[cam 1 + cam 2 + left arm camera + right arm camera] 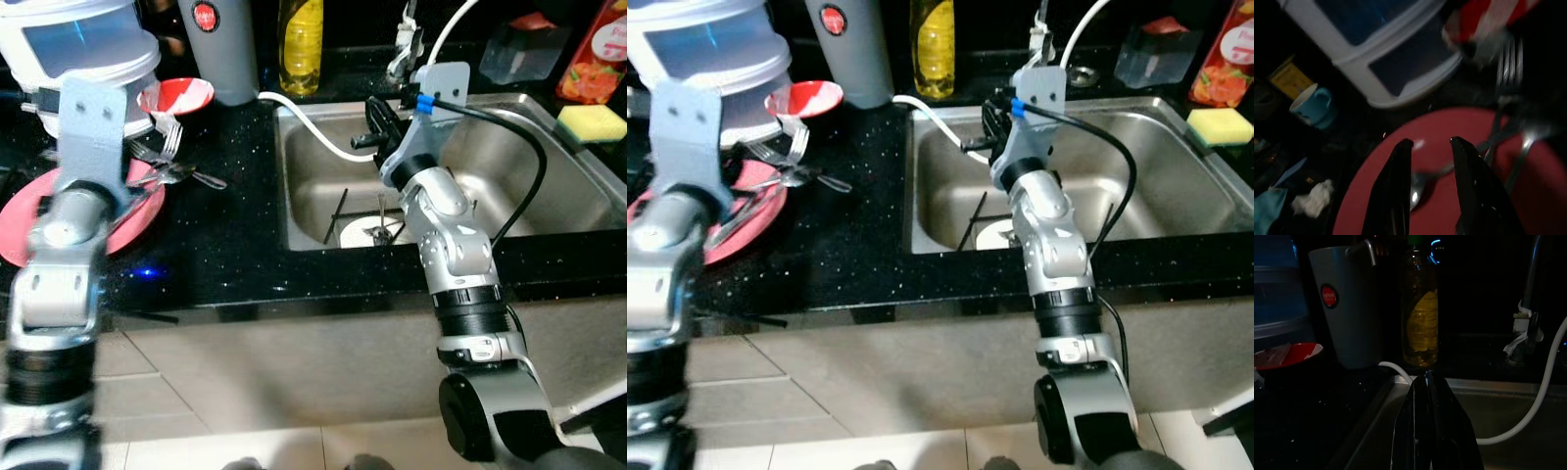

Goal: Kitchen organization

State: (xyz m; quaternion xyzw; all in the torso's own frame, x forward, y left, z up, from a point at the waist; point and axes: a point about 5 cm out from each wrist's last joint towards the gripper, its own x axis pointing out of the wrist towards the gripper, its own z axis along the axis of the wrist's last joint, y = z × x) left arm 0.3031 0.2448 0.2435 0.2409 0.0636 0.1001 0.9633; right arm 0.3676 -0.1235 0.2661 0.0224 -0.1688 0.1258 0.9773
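You have the black counter [225, 255] in front of you, with the steel sink [549, 186] set into it on your right and a white stacked container [83, 44] at the back left. The red plate [29, 230] lies flat on the counter at your left, partly under the left arm; judge it rigid, smooth and likely slippery, so grip it at the rim rather than pressing on its face. On it lie loose forks and a spoon [176, 171], light, stiff and thin, best pinched across the handle. Your left gripper [1430, 161] hovers just above the plate with its fingers parted a little and nothing between them, the spoon's bowl lying below the gap. Your right gripper [1430, 382] hangs over the sink's far left part, fingers pressed together, empty.
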